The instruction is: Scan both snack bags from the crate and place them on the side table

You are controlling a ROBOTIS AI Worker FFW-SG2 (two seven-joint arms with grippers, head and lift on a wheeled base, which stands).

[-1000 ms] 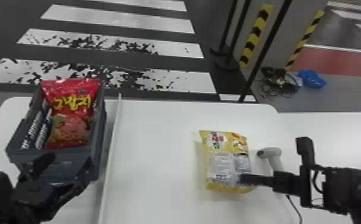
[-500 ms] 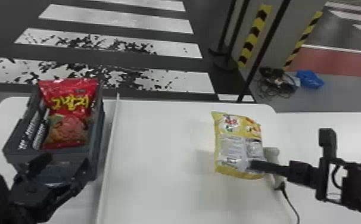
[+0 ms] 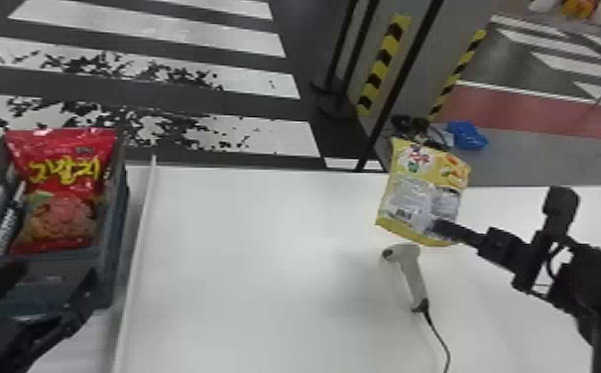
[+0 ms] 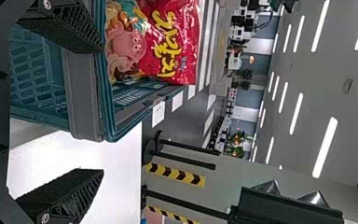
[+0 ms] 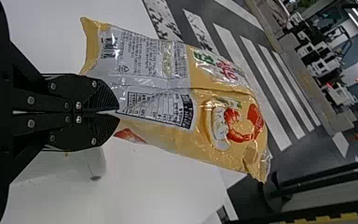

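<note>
My right gripper (image 3: 436, 228) holds the yellow snack bag (image 3: 421, 186) upright above the table, beyond the scanner (image 3: 411, 270). In the right wrist view the right gripper (image 5: 116, 112) is shut on a fold in the printed back of the yellow bag (image 5: 223, 116). The red snack bag (image 3: 64, 193) stands in the crate (image 3: 111, 278) at the left. Just in front of that crate is my left gripper (image 3: 51, 282), open. In the left wrist view the left gripper (image 4: 102, 112) has its fingers apart beside the crate wall (image 4: 86, 93), with the red bag (image 4: 158, 42) farther off.
A low white ledge (image 3: 138, 248) runs along the table just right of the crate. The scanner's cable (image 3: 441, 337) trails toward the table's front edge. The side table (image 3: 582, 218) extends at the right, and dark posts stand behind it.
The yellow bag in my right gripper has moved right and away, rising off the table and uncovering the scanner. My left gripper stays by the crate.
</note>
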